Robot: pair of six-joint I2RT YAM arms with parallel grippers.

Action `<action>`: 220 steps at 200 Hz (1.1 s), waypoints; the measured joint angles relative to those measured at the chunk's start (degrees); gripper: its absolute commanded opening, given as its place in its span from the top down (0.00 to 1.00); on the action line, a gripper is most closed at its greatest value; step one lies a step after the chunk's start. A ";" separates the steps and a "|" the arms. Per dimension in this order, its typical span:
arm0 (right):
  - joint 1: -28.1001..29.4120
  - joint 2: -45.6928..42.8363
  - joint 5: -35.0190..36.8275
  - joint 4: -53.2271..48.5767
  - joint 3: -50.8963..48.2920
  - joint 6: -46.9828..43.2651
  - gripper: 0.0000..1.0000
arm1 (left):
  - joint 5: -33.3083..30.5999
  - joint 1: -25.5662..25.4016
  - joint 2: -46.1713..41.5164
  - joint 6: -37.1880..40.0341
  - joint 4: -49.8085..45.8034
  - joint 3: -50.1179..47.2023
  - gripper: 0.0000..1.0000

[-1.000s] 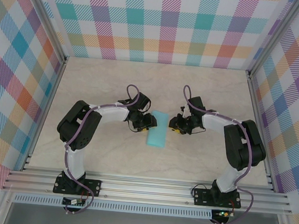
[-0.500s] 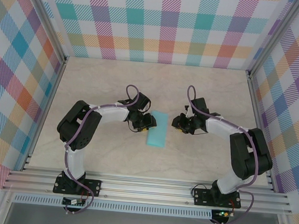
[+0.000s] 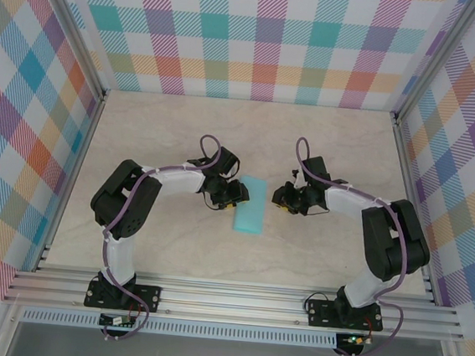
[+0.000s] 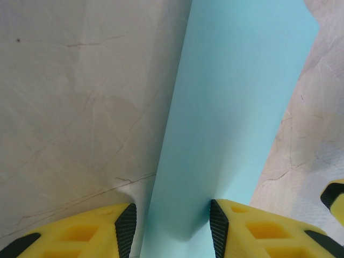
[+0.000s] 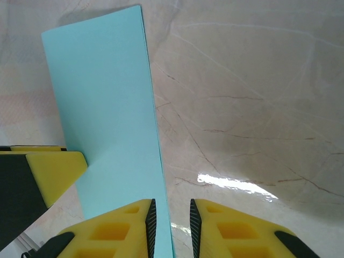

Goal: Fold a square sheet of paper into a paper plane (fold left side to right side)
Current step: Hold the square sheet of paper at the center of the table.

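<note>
The square sheet of paper (image 3: 250, 206) lies on the table as a narrow turquoise rectangle, folded in half, between the two grippers. My left gripper (image 3: 234, 193) is at its left edge. In the left wrist view the left gripper (image 4: 172, 231) stands open, with its pads astride the paper (image 4: 242, 97). My right gripper (image 3: 281, 197) is just right of the sheet. In the right wrist view the right gripper (image 5: 171, 228) is open by a narrow gap, and the long right edge of the paper (image 5: 102, 107) runs into that gap. No paper plane shape has formed.
The marble-patterned table (image 3: 183, 131) is ringed by checked walls and aluminium rails (image 3: 234, 300) at the near edge. The left gripper's yellow finger (image 5: 37, 172) shows beside the sheet in the right wrist view.
The right arm drew slightly right and back, then returned toward the paper's right edge. The left arm and the paper have not moved.
</note>
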 measured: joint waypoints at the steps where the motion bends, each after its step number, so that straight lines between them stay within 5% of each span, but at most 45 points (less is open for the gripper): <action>1: 0.00 0.00 0.00 0.00 0.00 0.00 0.76 | 0.00 0.00 0.00 0.00 0.00 0.00 0.56; 220: 2.47 8.41 -6.45 3.19 3.93 0.37 0.87 | 0.02 -0.02 0.15 0.02 -0.09 0.00 0.58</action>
